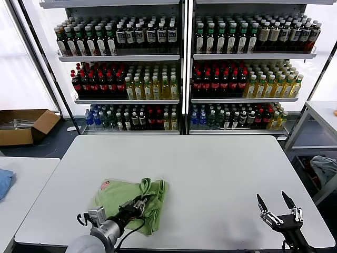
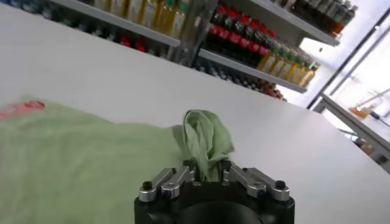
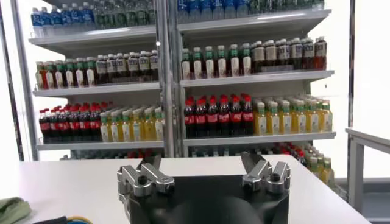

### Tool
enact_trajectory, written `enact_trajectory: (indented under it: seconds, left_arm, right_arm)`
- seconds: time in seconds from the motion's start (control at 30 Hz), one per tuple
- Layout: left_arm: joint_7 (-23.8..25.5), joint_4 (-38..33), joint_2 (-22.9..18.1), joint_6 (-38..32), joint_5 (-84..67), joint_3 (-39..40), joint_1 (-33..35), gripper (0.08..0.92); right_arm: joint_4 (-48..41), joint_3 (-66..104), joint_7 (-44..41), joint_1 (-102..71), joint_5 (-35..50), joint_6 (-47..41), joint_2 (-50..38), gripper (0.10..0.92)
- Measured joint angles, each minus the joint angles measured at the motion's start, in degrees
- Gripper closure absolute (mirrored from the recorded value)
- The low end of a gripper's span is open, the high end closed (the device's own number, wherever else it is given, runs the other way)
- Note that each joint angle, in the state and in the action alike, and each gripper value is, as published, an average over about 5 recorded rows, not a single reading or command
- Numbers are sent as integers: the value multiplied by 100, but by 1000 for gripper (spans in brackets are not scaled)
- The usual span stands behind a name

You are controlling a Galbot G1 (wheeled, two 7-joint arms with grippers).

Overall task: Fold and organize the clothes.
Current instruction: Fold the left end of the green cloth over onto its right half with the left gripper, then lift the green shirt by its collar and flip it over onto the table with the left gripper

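Drink-stocked shelves [image 1: 181, 68] behind a white bench [image 1: 210, 168], folding barely started.
Left gripper [image 1: 138, 204] clenched on the crumpled green shirt [image 1: 126, 197] at the bench's front-left; right gripper [image 1: 278, 206] idle, released, front-right.

Light green shirt [image 1: 126, 197] lies crumpled on the white table's near-left part, w/ a small red-and-white print at its far-left corner, right edge bunched into a ridge, one fold pinched up by the left gripper [image 1: 138, 206].
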Motion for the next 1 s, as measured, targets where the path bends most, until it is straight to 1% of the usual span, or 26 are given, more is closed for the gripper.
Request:
enact_trajectory:
  seconds: [0.27,0.43,0.53,0.63,0.73,1.0]
  left_arm:
    - [81,-346,52,57,-13,11,135,413]
    - [168,-568,240,31,17,-340,135,267]
    - [241,-561,359,-24,111,-601,107,202]
    - [326,-448,419,-128,319,-782,103,180]
    - [403,-240,413,-282,681,-848,118,178]
    - [584,321,148,-777,2010,-513,196,177]
  right_arm:
    - [-74,-7,2,61,-15,-5,13,203]
    - [-94,-46,1,85,-43,-3,36,203]
    - [-93,-58,1,79,-55,4,49,203]
    - [-87,-66,-1,55,-60,20,46,203]
    - [-70,-78,-4,33,-69,29,48,203]
    - [-22,13,-6,-78,-43,81,5,203]
